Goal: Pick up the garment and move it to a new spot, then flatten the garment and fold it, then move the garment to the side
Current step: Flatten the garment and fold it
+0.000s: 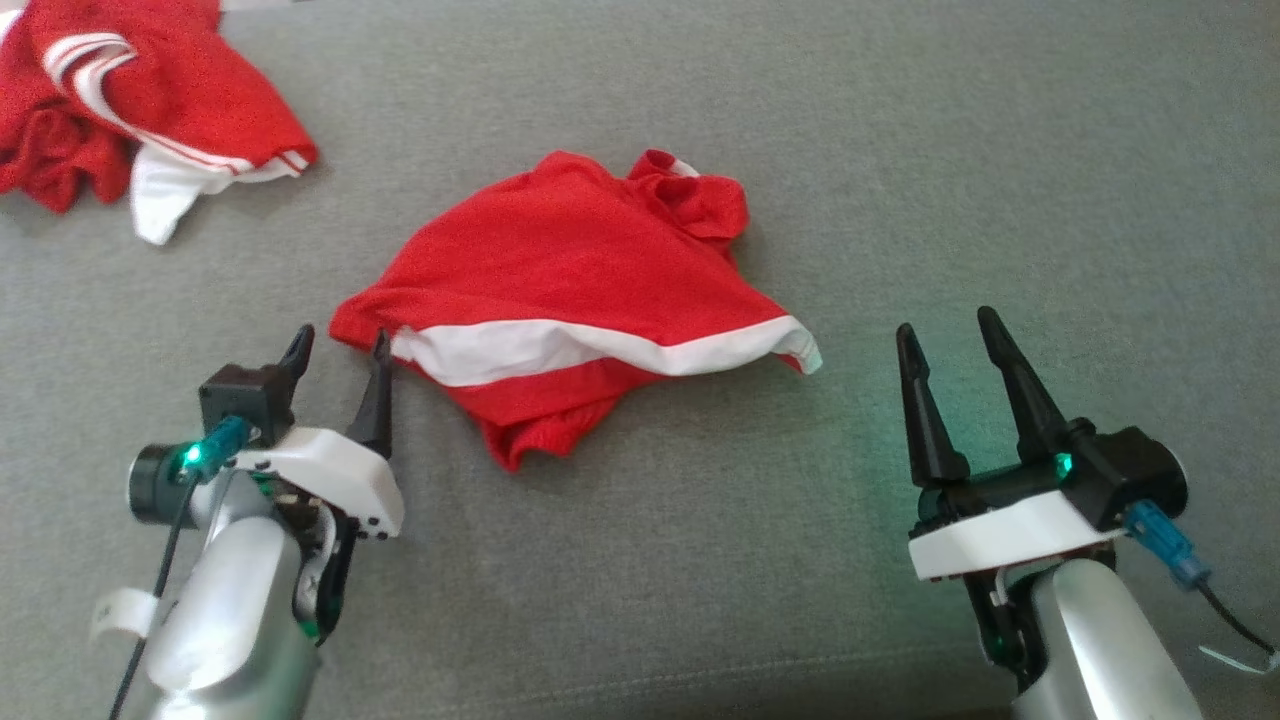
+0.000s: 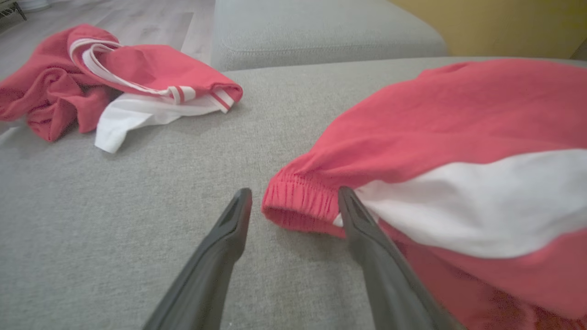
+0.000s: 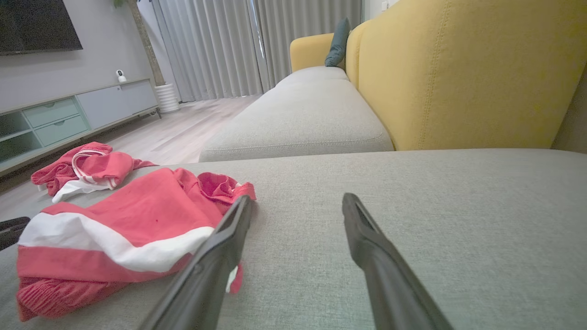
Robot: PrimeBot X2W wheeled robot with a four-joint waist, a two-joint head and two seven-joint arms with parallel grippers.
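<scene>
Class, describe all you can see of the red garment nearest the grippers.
The garment is red, soft-looking cloth with a broad white band and a gathered elastic hem. It lies crumpled and partly folded over itself on the grey sofa. One bunched corner sticks up at its far side. The hem's end sits between the open fingers of the left gripper, not gripped.

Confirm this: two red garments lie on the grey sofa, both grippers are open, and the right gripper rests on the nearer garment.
Wrong in one point: the right gripper stands clear of the nearer garment, over bare sofa; the head view shows it. The rest holds.
</scene>
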